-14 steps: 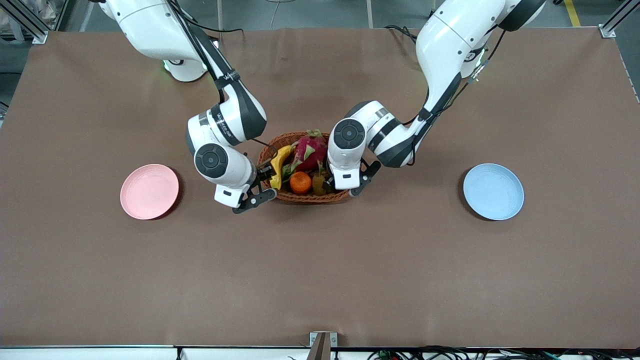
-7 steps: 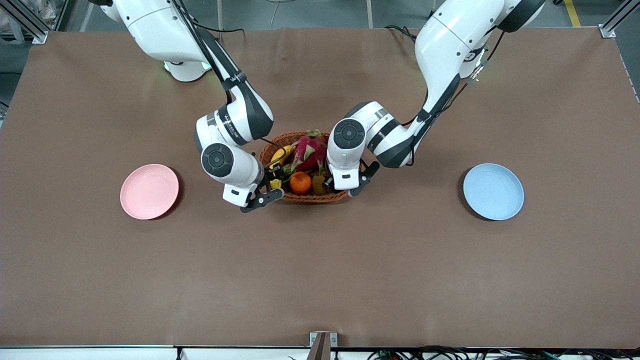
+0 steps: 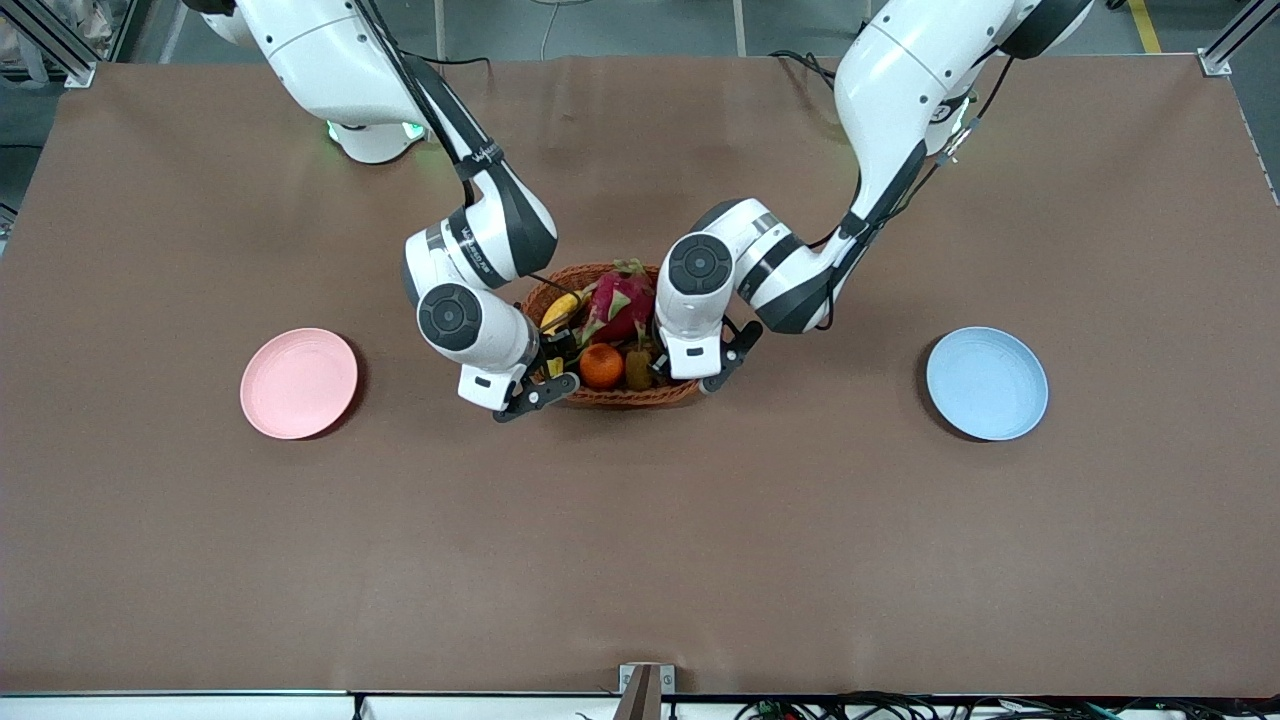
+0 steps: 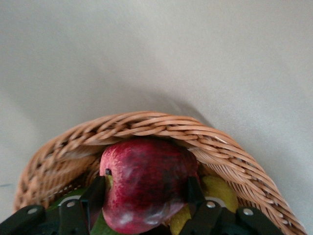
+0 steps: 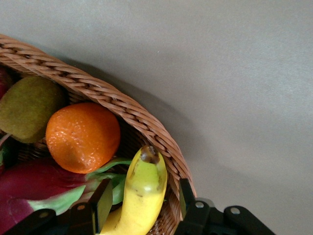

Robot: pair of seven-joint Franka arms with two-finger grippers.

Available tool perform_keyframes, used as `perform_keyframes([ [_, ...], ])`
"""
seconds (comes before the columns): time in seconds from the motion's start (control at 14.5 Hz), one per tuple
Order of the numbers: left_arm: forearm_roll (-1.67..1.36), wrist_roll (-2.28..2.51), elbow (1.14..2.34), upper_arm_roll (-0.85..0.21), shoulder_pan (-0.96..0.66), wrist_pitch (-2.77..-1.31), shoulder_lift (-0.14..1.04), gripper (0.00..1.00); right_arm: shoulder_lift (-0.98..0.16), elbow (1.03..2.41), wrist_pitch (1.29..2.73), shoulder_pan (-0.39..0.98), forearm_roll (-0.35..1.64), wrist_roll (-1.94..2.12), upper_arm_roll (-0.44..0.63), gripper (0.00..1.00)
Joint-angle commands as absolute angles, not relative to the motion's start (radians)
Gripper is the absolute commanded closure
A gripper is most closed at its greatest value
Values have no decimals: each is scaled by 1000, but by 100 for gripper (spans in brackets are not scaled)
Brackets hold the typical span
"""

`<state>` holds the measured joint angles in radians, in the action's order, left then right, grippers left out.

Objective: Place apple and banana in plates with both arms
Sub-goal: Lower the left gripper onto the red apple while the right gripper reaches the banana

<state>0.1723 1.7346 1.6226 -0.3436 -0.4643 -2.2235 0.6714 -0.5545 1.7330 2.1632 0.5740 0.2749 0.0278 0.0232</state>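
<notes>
The dark red apple lies in the wicker basket against its rim. My left gripper is shut on it, with a finger pressed on each side. The yellow banana lies along the basket's end toward the right arm, its dark tip at the rim. My right gripper straddles that end, open: one finger sits close to the banana, the other stands off it near the weave. In the front view the banana shows partly under the right hand. The pink plate and the blue plate hold nothing.
The basket stands mid-table between the plates and also holds a pink dragon fruit, an orange and a brownish-green fruit. Both hands crowd the basket's ends. Bare brown table lies round both plates.
My left gripper has shut on the apple. My right arm has slid toward the basket, over the banana's end, and its fingers have narrowed.
</notes>
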Motion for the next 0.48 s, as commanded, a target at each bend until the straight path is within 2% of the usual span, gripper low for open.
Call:
perform_keyframes([
  [0.0,196,1738,1637,-344,-457,-2117,577,92,-566,1720,2175,592,281,32,32,37],
  [0.41,186,1636,1638,-345,-394,-2008,476,96,-566,1718,2191,612,187,26,34,39],
])
